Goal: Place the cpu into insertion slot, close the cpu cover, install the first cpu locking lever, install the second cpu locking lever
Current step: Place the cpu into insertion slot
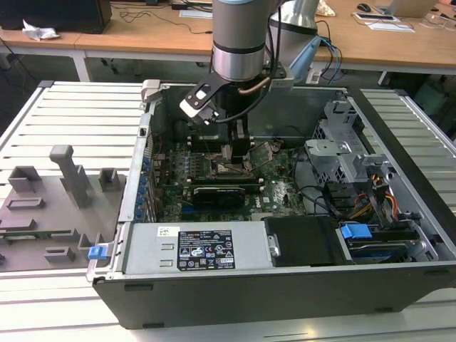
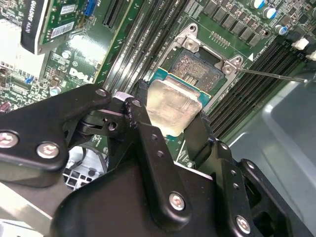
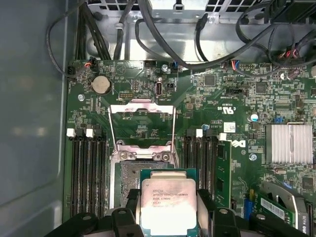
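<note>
While the gripper point(image 2: 170, 118) pinches the cpu point(image 3: 168, 202) over the insertion slot point(image 2: 200, 66), the cpu cover point(image 3: 123, 107) stands open; no step judged complete.

A pale worktop point(image 1: 78, 121) of ribbed metal slats lies under even indoor light. Behind it runs a row of light wooden desks point(image 1: 142, 37) on white legs. Black cables point(image 1: 153, 18) trail across them, and a crumpled white wad point(image 1: 39, 30) sits at the exterior view's left. Beneath the desks it is dark.

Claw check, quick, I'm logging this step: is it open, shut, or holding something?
The claw: shut on the cpu, near the insertion slot.
</note>
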`<act>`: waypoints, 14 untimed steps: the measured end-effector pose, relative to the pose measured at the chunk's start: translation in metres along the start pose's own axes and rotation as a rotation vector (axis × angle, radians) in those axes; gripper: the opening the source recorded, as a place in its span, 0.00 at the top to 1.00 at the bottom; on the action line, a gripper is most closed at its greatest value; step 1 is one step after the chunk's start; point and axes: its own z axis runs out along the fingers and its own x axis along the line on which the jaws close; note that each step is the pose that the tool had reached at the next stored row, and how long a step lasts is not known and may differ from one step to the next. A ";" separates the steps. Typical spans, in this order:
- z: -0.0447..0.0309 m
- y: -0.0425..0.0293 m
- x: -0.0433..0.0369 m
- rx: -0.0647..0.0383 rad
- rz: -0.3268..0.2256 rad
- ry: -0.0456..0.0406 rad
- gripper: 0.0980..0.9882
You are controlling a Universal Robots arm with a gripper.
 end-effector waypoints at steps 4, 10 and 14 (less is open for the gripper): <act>0.0073 -0.0005 0.0043 0.000 0.000 -0.0001 0.50; 0.0199 -0.0022 0.0153 0.000 0.000 0.0000 0.50; 0.0275 -0.0064 0.0187 0.000 0.000 -0.0003 0.50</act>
